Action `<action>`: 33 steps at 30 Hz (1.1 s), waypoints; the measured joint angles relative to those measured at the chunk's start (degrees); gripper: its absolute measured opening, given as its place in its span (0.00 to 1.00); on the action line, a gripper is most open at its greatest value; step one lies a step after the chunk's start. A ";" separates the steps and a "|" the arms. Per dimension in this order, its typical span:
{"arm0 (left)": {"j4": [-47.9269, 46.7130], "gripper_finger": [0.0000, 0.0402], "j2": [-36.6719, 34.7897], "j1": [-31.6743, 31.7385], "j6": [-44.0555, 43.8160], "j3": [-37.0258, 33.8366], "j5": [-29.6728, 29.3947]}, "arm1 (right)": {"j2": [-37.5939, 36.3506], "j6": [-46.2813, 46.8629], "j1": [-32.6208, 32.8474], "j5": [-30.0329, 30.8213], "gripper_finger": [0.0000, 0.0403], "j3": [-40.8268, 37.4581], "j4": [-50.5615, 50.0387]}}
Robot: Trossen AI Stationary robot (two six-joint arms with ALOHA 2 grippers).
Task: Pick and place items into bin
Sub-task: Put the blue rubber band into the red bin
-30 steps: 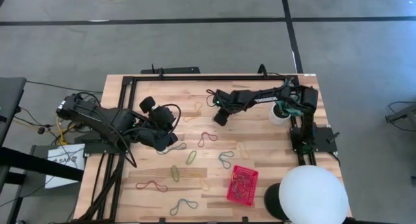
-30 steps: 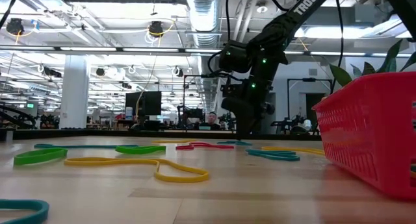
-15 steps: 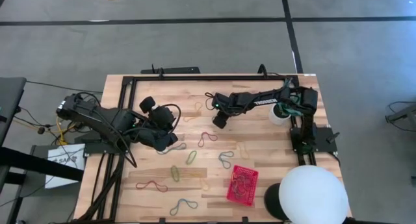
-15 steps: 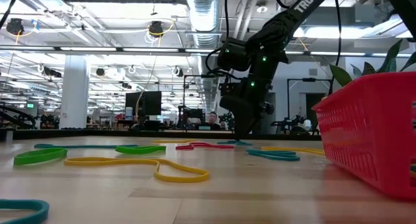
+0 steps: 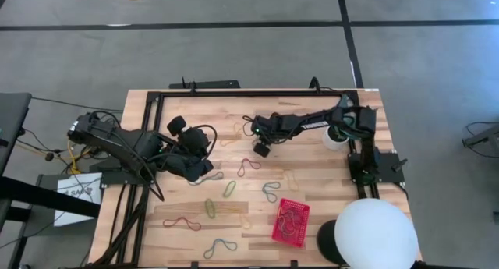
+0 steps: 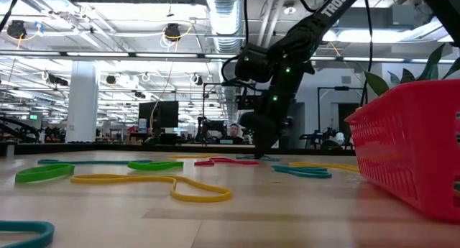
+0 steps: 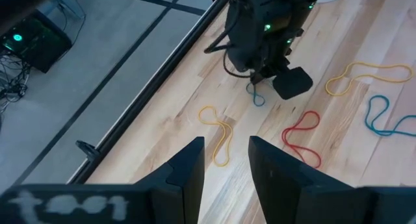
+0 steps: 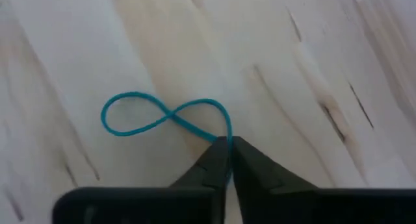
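we judge the job well short of done. the small bright red mesh-walled plastic bin near the front right of the light wooden table already holds a few thin rubber loops, but many more lie loose on the boards: a red loop, a green one, a grey-blue one, a yellow-green one, a dark red one and a blue one toward the front edge.

our right gripper is down near the table's middle, fingers pinched together on one end of a thin teal rubber loop twisted into a figure eight, most of which lies flat on the wood. that one has yet to be lifted and carried to the bin, which sits well apart from it, toward the front.

our left gripper waits over the left side of the table, fingers parted and holding nothing, looking toward a thin yellow loop.

around us: a large white dome just beside the bin at the front right corner, and a white pot at the right edge by the right arm's base. we think the dome crowds the bin's right side, so an approach from the left looks freer. the loops between here and the bin lie flat and should not obstruct a raised carry.
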 joint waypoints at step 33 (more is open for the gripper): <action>0.56 0.28 0.02 -3.58 -2.47 0.00 0.35 | -20.80 31.58 46.78 -1.07 0.00 -0.23 -23.49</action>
